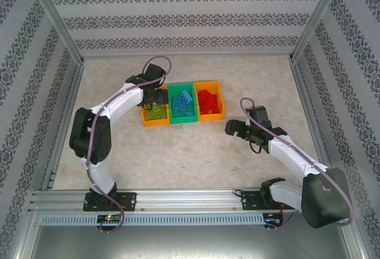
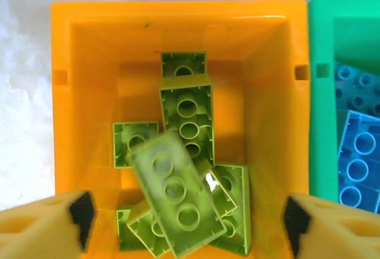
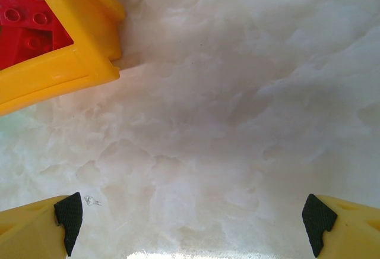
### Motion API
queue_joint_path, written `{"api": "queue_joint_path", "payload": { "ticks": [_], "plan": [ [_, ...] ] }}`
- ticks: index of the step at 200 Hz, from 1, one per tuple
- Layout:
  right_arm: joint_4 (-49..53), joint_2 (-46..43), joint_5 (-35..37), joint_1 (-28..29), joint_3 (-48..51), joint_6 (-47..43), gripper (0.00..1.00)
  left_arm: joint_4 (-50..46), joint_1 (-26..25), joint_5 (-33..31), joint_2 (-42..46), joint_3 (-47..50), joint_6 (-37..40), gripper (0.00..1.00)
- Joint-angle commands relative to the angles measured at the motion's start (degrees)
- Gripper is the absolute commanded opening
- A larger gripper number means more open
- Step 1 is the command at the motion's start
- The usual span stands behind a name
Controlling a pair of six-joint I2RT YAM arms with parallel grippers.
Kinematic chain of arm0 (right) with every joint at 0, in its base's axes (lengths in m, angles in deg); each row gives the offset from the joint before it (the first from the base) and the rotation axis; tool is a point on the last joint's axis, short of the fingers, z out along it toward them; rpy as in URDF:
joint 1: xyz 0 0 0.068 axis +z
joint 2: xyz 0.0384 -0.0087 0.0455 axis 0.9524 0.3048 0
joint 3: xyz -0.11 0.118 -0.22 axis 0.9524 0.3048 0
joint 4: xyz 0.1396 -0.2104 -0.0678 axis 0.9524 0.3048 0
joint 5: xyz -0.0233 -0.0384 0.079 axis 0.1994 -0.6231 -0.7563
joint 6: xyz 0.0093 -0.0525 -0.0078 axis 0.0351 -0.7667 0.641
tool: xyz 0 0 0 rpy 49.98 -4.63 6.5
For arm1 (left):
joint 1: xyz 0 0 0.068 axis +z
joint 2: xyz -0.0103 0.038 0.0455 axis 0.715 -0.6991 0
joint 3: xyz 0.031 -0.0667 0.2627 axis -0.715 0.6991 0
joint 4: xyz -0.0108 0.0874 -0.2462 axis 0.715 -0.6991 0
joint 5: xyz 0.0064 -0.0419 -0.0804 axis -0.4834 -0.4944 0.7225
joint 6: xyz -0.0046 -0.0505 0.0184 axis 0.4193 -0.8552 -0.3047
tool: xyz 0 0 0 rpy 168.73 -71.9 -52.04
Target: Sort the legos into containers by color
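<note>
My left gripper hangs open over the left orange container, its fingers wide apart. Between them, touching neither, a lime green lego looks blurred and tilted on top of several other lime legos in that bin. The green container in the middle holds light blue legos. Red legos fill the right orange container. My right gripper stands open over bare table, near that bin's front right corner, with nothing between its fingers.
The three bins sit joined in a row at the table's middle. Marbled white tabletop spreads in front of them. Patterned walls and a metal frame close in the table on three sides.
</note>
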Motion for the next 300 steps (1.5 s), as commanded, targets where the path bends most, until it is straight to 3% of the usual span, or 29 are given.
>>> {"api": "queue_joint_path", "payload": {
  "ticks": [1,31,56,93,110,159,168,176,187,200,215,229,243,261,300],
  "plan": [
    [0.4,-1.2,2.3,0.2,-1.6,-2.8,0.98,0.5,0.7,-0.5,4.5,1.0,-1.5,1.00],
    [-2.7,-3.3,7.6,-0.1,-1.7,-6.8,0.98,0.9,0.6,-4.5,11.2,5.1,-1.3,1.00],
    [-8.6,-5.3,14.8,-1.0,-0.7,-12.5,0.98,2.6,0.7,-13.0,19.0,12.3,1.1,0.99],
    [-28.7,-6.0,20.2,-4.3,5.5,-22.1,0.98,10.5,1.0,-19.0,29.8,25.5,9.3,0.99],
    [-40.0,-2.8,20.8,-6.1,9.3,-24.6,0.98,13.7,1.1,-19.5,33.5,29.6,12.2,0.99],
    [-60.4,12.5,20.8,-8.5,10.0,-27.8,0.98,22.2,1.8,-22.3,37.3,36.7,20.0,0.99],
    [-59.6,16.7,20.7,-9.2,8.1,-26.7,0.98,25.2,2.0,-23.2,37.5,38.3,21.4,0.99],
    [-66.4,20.4,18.8,-10.2,8.6,-26.0,0.98,28.5,2.3,-23.6,37.8,40.2,22.9,0.99],
    [-61.9,17.9,16.3,-11.3,9.2,-25.3,0.98,33.5,3.0,-23.0,38.2,43.2,25.9,0.99],
    [-76.7,22.8,17.0,-11.6,13.7,-25.1,0.98,40.0,3.9,-23.0,39.0,47.2,28.8,0.99],
    [-65.5,20.0,15.5,-11.6,10.1,-25.4,0.98,46.9,5.7,-22.2,39.5,51.3,31.2,0.99],
    [-71.8,22.1,14.7,-11.7,11.4,-25.7,0.98,54.0,7.7,-20.0,39.4,54.8,31.7,0.99],
    [-67.2,20.4,14.6,-11.6,10.6,-25.9,0.98,62.5,9.7,-15.8,38.2,58.5,30.6,0.99],
    [-69.8,21.3,14.7,-11.7,11.0,-25.7,0.98,70.3,11.6,-9.9,34.3,60.2,28.9,0.99],
    [-68.4,20.8,14.6,-11.7,10.8,-26.0,0.98,83.4,14.1,-8.4,23.3,61.3,30.2,0.99]
  ]
}}
